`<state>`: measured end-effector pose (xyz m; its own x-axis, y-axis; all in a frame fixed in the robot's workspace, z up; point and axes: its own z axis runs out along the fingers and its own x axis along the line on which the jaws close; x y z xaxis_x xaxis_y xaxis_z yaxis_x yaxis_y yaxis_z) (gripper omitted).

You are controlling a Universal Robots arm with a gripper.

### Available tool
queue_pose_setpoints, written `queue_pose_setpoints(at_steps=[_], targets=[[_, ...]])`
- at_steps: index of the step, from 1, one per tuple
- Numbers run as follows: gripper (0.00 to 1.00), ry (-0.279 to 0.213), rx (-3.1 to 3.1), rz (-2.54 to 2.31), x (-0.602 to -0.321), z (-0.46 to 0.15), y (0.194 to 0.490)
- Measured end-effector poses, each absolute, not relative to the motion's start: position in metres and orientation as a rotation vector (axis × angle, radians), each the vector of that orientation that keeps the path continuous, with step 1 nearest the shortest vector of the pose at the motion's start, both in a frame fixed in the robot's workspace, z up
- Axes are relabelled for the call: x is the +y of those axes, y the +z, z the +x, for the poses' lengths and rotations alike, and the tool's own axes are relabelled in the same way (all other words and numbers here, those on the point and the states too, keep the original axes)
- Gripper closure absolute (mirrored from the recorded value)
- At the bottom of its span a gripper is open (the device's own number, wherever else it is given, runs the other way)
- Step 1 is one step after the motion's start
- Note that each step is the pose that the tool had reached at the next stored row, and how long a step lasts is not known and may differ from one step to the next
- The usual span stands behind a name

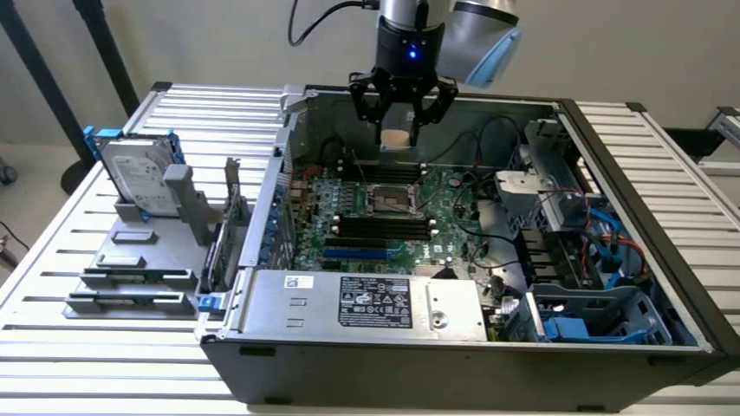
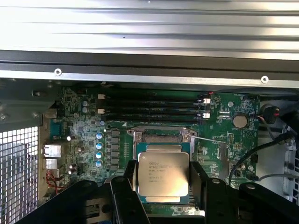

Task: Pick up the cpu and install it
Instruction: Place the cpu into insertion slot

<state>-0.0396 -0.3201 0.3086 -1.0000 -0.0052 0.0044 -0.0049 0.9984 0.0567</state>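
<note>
Gripper holds cpu over socket w/ socket partly hidden.

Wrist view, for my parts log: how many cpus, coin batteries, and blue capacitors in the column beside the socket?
cpu: 1
coin battery: 1
blue capacitors in that column: 4
Total: 6

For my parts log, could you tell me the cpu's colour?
The cpu is shiny silver-grey, clearest in the wrist view.

Small flat square cpu, silver-grey metal top with printed text: level, face up, gripped between the pincer fingers.
</note>
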Motion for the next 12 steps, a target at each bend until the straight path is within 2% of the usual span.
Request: queue_pose_setpoints(at_steps=[12], targets=[[0.45,-0.089,-3.136,0.0,-0.3201,-0.0417,0.3084]])
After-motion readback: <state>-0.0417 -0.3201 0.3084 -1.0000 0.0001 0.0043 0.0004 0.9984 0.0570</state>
